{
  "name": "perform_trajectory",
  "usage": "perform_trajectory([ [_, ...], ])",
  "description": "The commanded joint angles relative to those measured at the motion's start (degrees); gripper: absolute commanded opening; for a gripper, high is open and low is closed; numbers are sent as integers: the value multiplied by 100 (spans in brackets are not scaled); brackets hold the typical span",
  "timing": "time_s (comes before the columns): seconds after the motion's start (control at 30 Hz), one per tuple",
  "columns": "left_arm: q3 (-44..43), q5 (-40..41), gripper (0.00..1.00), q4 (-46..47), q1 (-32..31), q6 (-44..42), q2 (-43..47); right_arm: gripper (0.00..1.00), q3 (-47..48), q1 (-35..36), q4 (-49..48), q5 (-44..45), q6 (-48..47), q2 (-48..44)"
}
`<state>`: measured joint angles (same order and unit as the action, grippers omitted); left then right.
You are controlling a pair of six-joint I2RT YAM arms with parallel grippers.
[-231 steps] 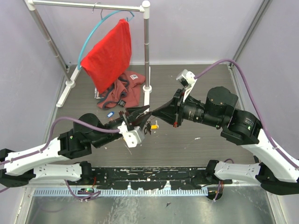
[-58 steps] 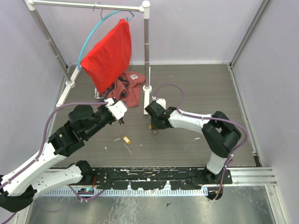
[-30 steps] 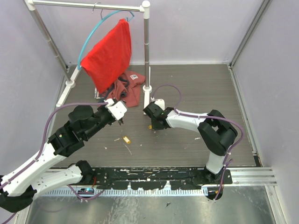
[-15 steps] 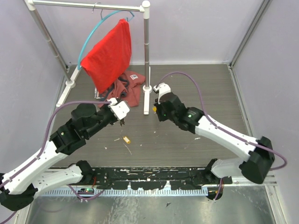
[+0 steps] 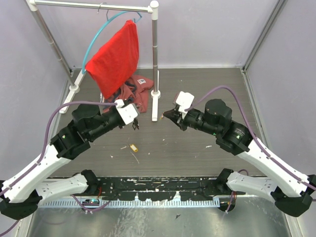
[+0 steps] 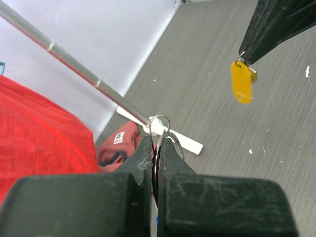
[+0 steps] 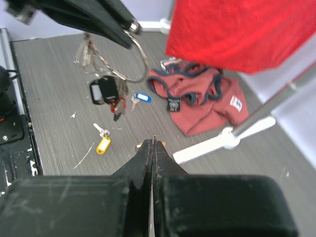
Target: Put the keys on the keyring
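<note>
Both pairs of jaws are clenched: the left gripper (image 6: pixel 158 148) pinches the thin wire keyring (image 6: pixel 160 117) edge-on between its fingertips, and the right gripper (image 5: pixel 167 114) grasps a yellow-tagged key (image 6: pixel 241 82) by the metal end, with the tag dangling free below its tips. In the overhead view the two grippers face each other above the table (image 5: pixel 207 89), near but apart, with the left one at 9 o'clock of the right. From the right wrist camera the keyring sits at 11 o'clock, raised off the surface. A bunch hangs from its lower arc: silver keys (image 7: pixel 83 49), a black fob (image 7: pixel 103 90) and a red-headed key (image 7: pixel 117 107). Two keys lie loose on the wood grain. A blue-tagged key (image 7: pixel 141 98) lies just at 3 o'clock of the hanging bunch, and a second yellow-tagged key (image 7: pixel 102 144) lies at 6 o'clock of it, well apart from both grippers. A crumpled maroon garment (image 7: pixel 207 98) lies on the table beside the foot of the white clothes rack (image 5: pixel 155 49). From the rack's top bar a red cloth (image 5: pixel 116 57) hangs on a teal hanger hoop (image 5: pixel 96 37).
</note>
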<state>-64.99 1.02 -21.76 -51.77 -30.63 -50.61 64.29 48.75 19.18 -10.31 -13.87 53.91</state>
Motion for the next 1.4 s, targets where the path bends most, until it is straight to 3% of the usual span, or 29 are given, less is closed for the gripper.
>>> perform_trajectory([
  [0.0, -429, -338, 0, 181, 24, -108, -98, 1, 280, 20, -383, -967, -1026, -83],
  [0.27, -765, -549, 0, 95, 22, -151, -320, 1, 530, 20, -482, -1600, -1642, -96],
  [0.43, -1017, -491, 0, 7, 20, 49, -499, 1, 586, 20, -677, -1426, -1922, -37],
  [0.9, -1191, 1099, 0, 402, -782, 65, -712, 1, 681, 20, -1162, -1320, -2386, 193],
  [1.37, -1037, 1111, 0, 740, -870, -48, -710, 1, 801, 25, -1513, -1327, -2442, 516],
])
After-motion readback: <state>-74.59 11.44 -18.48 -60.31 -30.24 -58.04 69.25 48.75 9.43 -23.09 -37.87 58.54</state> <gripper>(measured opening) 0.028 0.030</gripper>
